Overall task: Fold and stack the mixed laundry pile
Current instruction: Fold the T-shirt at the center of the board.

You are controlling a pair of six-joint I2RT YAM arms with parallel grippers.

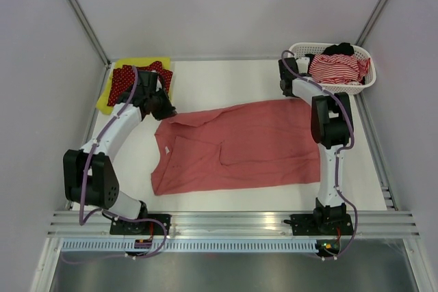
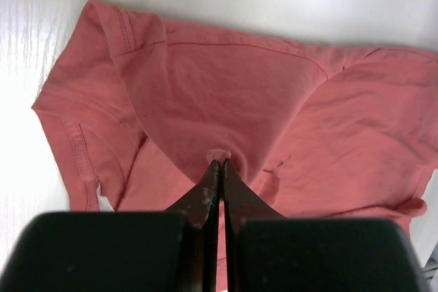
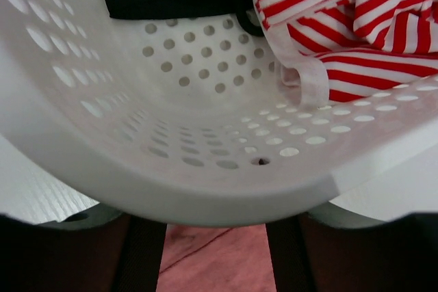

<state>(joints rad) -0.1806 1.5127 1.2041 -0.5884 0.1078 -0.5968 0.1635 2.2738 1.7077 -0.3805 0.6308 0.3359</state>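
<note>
The salmon-pink polo shirt (image 1: 246, 145) is spread flat at mid-frame, and a fold near its collar is pinched in the closed left gripper (image 2: 220, 163). At upper right, the right gripper (image 1: 287, 72) is held against the white basket (image 1: 342, 88), its jaws apart with nothing clamped. The red-white striped piece (image 1: 335, 68) is seen inside the basket.
</note>
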